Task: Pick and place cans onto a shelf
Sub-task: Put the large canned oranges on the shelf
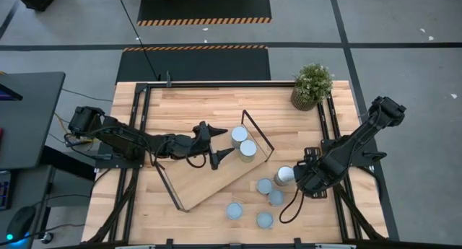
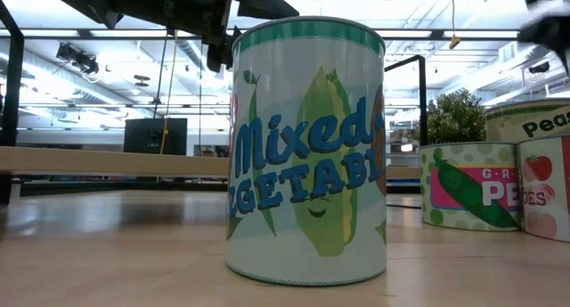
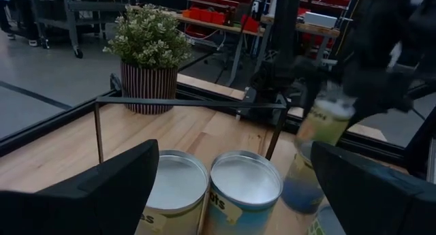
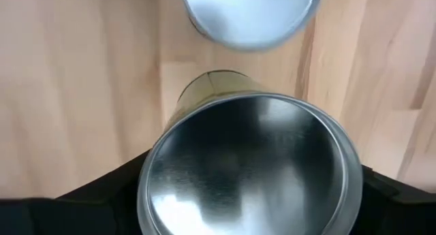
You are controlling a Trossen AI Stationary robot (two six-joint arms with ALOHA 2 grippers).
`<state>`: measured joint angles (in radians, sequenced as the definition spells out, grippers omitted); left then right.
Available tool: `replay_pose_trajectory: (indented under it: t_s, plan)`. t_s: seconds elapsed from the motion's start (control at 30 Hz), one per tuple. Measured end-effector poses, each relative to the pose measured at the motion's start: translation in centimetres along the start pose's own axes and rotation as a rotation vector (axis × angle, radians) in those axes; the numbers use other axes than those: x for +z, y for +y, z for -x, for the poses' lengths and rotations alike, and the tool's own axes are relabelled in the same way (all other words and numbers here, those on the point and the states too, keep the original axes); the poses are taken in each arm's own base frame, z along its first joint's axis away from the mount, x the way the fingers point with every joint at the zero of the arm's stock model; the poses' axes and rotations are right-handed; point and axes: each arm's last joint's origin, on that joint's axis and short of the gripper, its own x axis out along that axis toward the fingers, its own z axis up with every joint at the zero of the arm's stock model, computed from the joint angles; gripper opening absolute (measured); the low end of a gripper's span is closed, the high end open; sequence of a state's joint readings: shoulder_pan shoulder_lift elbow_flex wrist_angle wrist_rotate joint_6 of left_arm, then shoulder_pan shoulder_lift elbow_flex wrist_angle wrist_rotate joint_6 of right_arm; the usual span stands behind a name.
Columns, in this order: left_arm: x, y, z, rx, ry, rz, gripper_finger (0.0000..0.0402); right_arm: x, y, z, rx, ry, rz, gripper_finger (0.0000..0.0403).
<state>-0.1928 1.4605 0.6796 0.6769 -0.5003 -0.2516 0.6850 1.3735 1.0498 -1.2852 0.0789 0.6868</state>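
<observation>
Overhead, right gripper (image 1: 289,178) clasped a can (image 1: 284,176) held upright, axis vertical, above four loose cans (image 1: 264,186). Its wrist view alone showed the fingers (image 4: 102,194) flanking the rim. Left gripper (image 1: 216,142) stood spread beside two cans (image 1: 243,142) on the shelf (image 1: 209,178).

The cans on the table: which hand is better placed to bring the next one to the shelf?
Probably the right hand: it already closes around a can beside the loose ones. The left hand hangs open over the shelf.
</observation>
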Motion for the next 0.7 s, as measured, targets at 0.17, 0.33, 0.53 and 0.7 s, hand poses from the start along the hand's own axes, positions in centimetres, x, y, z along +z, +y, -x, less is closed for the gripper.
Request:
replay_pose_trajectory:
  t_s: [0.17, 0.33, 0.53, 0.7]
  plan:
    - [-0.1, 0.0, 0.0, -0.01, 0.007, 0.067, 0.0389, 1.1, 0.2, 3.7, 0.026, -0.124, -0.018, 0.0326]
    - [0.6, -0.3, 0.6, -0.088, 0.022, 0.066, 0.0389, 2.8, 0.2, 6.3, 0.052, -0.193, -0.038, 0.0326]
    - [1.7, -1.0, 2.2, -0.116, 0.021, 0.029, 0.0389, 3.8, 0.4, 7.0, -0.032, -0.151, -0.01, 0.0326]
    - [1.8, -1.1, 2.9, -0.002, 0.014, 0.027, 0.0389, 4.8, 1.1, 8.0, -0.028, -0.136, -0.002, 0.0326]
